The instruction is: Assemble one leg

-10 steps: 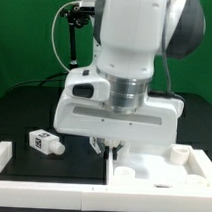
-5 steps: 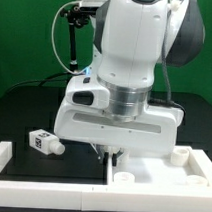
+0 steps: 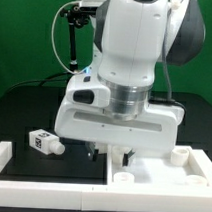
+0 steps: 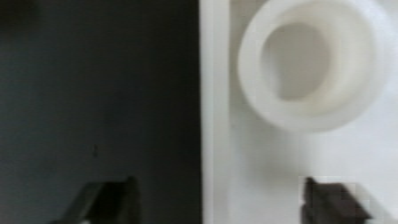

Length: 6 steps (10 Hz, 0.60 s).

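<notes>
One leg (image 3: 43,141), a short white peg with a black-and-white tag, lies on the black table at the exterior view's left, well apart from my gripper. My gripper (image 3: 109,152) hangs low over the left edge of the large white panel (image 3: 156,177). It is open and empty. In the wrist view my gripper (image 4: 221,204) has its dark fingertips (image 4: 103,200) wide apart, one over the black table and one over the panel (image 4: 228,110). A raised round white ring (image 4: 251,70) on the panel lies beyond them.
A white raised bar (image 3: 10,156) runs along the table's front at the exterior view's left. A short white round stub (image 3: 178,154) stands at the panel's right side. A black stand with cables (image 3: 71,37) rises behind the arm.
The fingers have spread wider apart than in the earlier frames. The arm has hardly moved. The leg on the table has not moved.
</notes>
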Available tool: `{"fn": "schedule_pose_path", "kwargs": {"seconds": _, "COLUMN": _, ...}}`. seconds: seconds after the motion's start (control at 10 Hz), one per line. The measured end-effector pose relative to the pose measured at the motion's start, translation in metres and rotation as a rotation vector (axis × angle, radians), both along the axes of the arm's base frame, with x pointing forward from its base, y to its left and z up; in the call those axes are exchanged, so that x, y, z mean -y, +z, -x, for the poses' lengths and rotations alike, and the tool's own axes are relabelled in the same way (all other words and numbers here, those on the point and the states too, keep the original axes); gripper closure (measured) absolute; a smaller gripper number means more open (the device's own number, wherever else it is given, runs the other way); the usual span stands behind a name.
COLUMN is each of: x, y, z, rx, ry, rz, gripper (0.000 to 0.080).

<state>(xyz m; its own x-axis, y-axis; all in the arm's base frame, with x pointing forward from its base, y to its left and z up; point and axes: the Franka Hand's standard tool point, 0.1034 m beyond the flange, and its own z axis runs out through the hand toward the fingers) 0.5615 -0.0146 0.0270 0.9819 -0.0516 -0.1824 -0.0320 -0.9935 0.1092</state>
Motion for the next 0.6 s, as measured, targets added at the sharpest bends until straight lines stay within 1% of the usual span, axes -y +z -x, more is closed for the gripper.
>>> {"fn": "schedule_pose_path", "kwargs": {"seconds": 0.1, "x": -0.007, "y": 0.017, "z": 0.006, "rx": -0.004, "ry": 0.002, "rz": -0.009, "gripper": 0.0270}}
{"fn": "schedule_pose_path", "kwargs": {"seconds": 0.2, "x": -0.014, "y": 0.030, "z": 0.015, "rx": -0.022, "ry": -0.002, "rz": -0.014, "gripper": 0.0175}}
{"fn": "schedule_pose_path", "kwargs": {"seconds": 0.3, "x": -0.023, "y": 0.045, "z": 0.024, "rx": -0.018, "ry": 0.008, "rz": -0.025, "gripper": 0.0157}}
{"fn": "schedule_pose_path", "kwargs": {"seconds": 0.4, "x": -0.038, "y": 0.058, "z": 0.030, "rx": -0.005, "ry": 0.013, "rz": -0.025, "gripper": 0.0157}}
{"fn": "schedule_pose_path", "kwargs": {"seconds": 0.5, "x": -0.050, "y": 0.064, "z": 0.034, "rx": 0.004, "ry": 0.028, "rz": -0.022, "gripper": 0.0151}}
{"fn": "schedule_pose_path", "kwargs": {"seconds": 0.6, "x": -0.047, "y": 0.060, "z": 0.034, "rx": -0.003, "ry": 0.029, "rz": -0.026, "gripper": 0.0151}}
